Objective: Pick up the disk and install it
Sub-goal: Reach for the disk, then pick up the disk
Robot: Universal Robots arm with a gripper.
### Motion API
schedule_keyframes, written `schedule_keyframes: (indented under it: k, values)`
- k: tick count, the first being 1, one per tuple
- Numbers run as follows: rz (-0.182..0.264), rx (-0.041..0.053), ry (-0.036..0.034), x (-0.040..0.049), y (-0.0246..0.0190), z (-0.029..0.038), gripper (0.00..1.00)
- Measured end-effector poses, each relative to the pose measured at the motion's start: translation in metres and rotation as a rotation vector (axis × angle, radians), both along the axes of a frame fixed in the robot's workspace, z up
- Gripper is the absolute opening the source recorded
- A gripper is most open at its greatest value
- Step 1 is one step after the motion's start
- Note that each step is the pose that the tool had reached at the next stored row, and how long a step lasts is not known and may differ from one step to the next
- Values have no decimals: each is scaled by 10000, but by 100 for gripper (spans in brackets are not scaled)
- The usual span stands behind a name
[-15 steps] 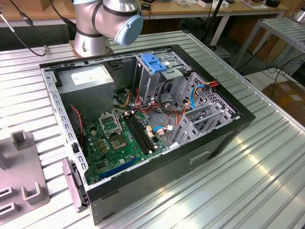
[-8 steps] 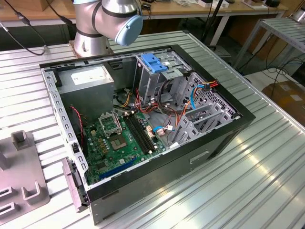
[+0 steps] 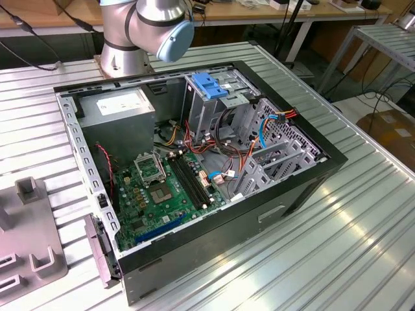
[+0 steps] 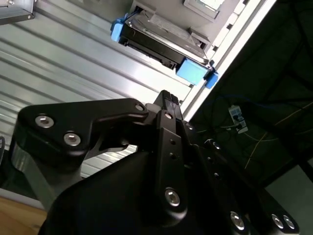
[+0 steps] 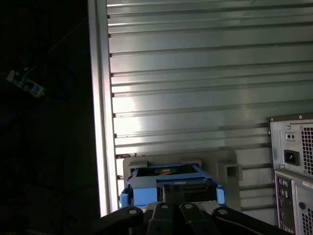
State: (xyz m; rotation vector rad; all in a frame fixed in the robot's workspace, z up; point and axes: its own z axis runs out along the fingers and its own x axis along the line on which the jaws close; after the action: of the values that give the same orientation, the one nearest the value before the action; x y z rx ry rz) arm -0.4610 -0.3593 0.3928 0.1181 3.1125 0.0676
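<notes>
The disk [image 4: 161, 36], a grey-metal drive in a bright blue carrier, stands upright in a pale grey holder [image 5: 227, 169] on the ribbed aluminium counter [image 3: 337, 246], close beside the counter's edge. In both wrist views the black gripper [image 4: 165, 105] hangs near the disk but apart from it, with bare counter between the two in the second wrist view. The gripper is closed; the disk is not in its grasp. In the first wrist view the rear panel of the computer case [image 5: 293, 161] stands on the same counter, well apart from the holder.

In the exterior view the computer case lies on its side with the cover off, so that the green motherboard [image 3: 162, 188] faces up. A metal drive cage [image 3: 214, 110] with a blocky blue tab [image 3: 211, 84] stands at the far end of the case, beside bundles of red, orange and blue cables [image 3: 259, 133]. The arm's [image 3: 146, 29] grey and light-blue joints rise behind the case. A grey fixture plate [image 3: 26, 240] rests on the counter at the exterior view's left.
</notes>
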Motion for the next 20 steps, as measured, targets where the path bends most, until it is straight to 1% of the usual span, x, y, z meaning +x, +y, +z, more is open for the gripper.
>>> schedule_keyframes:
  k: [1, 2, 16, 17, 20]
  values:
    - [0, 0, -1, -54, -15, -1, 10]
    - [1, 0, 0, -67, -17, 0, 10]
    - [-1, -4, 1, -75, -17, 1, 10]
    - [-1, -4, 31, -70, -17, 8, 10]
    - [47, -23, 267, -54, -25, 9, 10]
